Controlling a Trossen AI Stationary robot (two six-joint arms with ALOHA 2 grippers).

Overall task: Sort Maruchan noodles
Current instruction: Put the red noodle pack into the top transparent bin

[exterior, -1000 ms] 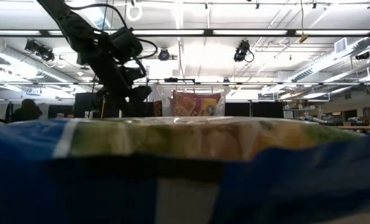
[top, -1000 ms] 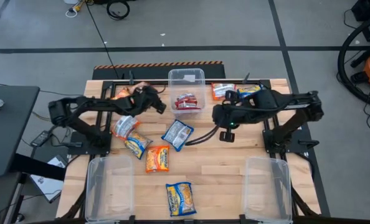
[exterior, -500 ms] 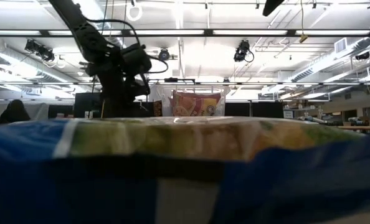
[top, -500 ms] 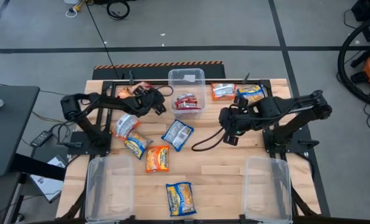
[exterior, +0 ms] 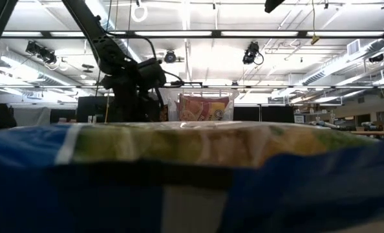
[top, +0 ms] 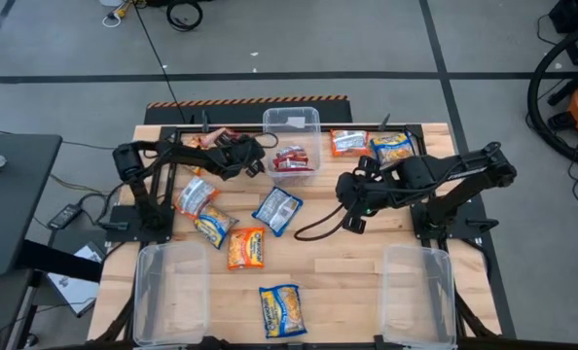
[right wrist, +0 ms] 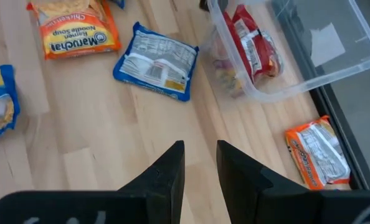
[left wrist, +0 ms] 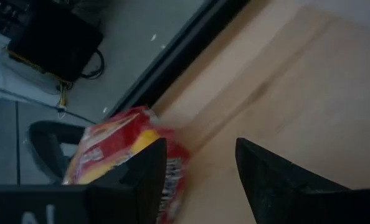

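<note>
I have the left tool (top: 254,158) at the upper left of the desk (top: 347,267), fingers half open and empty, next to a red packet (left wrist: 119,149) near the desk's edge. The right tool (top: 344,191) hangs right of centre over bare wood, its fingers set narrow with nothing between them. In the clear bin (top: 311,120) at top centre lies another red packet (top: 291,158). A blue packet (top: 277,209) sits mid-frame, an orange packet (top: 246,248) below it, and a blue-and-yellow packet (top: 282,310) at the bottom centre. Another orange packet lies at upper right.
</note>
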